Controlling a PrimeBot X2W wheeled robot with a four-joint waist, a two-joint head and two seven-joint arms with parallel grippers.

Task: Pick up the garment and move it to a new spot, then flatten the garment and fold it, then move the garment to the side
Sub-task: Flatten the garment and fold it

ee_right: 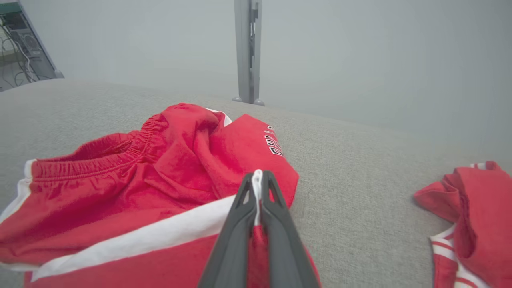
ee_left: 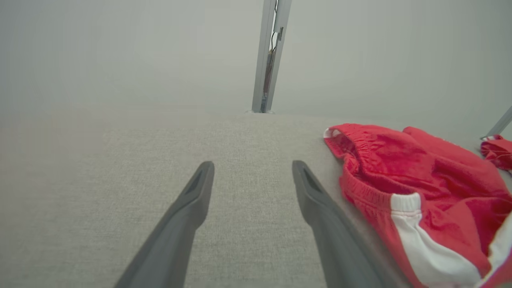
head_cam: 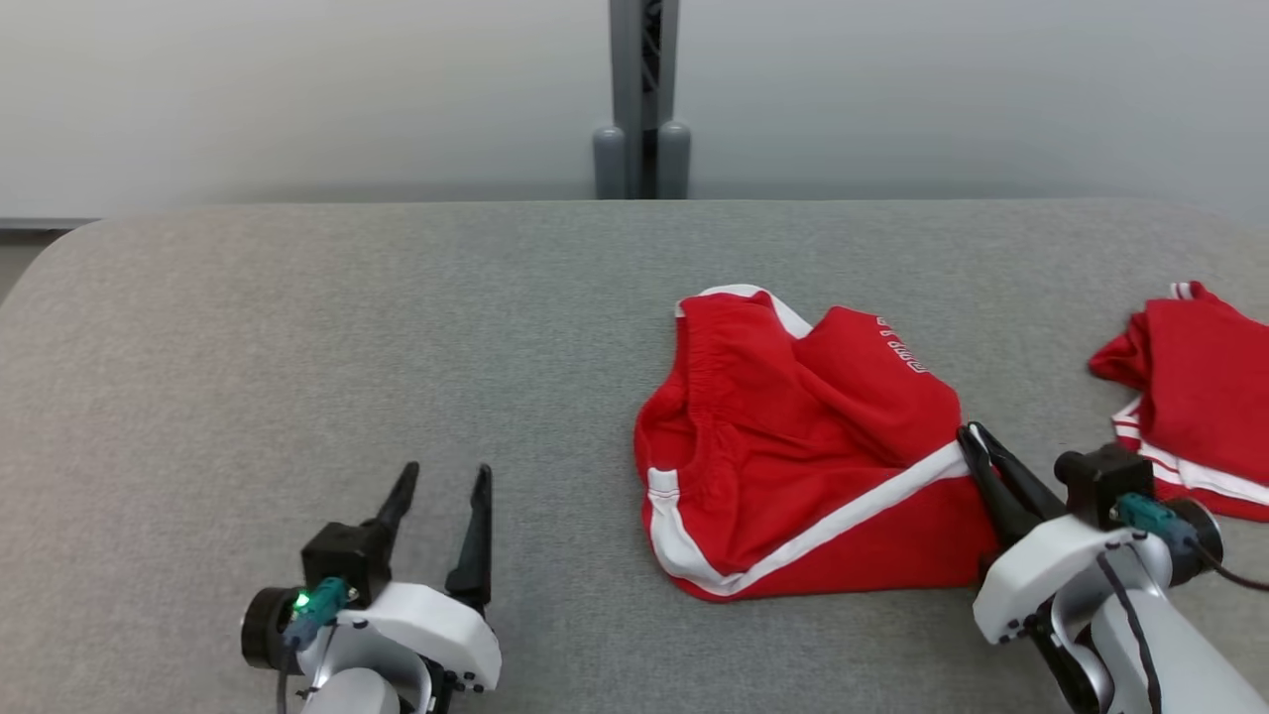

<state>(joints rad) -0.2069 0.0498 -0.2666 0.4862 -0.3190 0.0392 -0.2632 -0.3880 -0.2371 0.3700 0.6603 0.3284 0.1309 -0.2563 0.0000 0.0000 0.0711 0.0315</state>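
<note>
Red with white trim: shorts [head_cam: 793,446] [ee_left: 420,168] [ee_right: 160,180], crumpled on the grey cloth-covered desk [head_cam: 297,347], right of its middle and toward the front edge. Elastic waistband turned toward the left and far sides; dark-edged lettering on the far-right fold, too small to read whole.

Clamped on the shorts' white stripe, at their right-hand corner: the right tool [head_cam: 967,433] [ee_right: 258,174], fingers pressed together with a sliver of white cloth showing between the tips. Reaches in from the desk's front right corner.

Spread wide and holding nothing: the left tool [head_cam: 446,471] [ee_left: 253,164], near the front edge, left of the middle, well apart from the shorts. Touching the desk or just above it, cannot tell.

At the right edge, a second red garment [head_cam: 1200,397] [ee_left: 498,150] [ee_right: 476,208], white-striped and folded, apart from the shorts. Behind the middle of the far edge, a grey post [head_cam: 642,99], upright.
</note>
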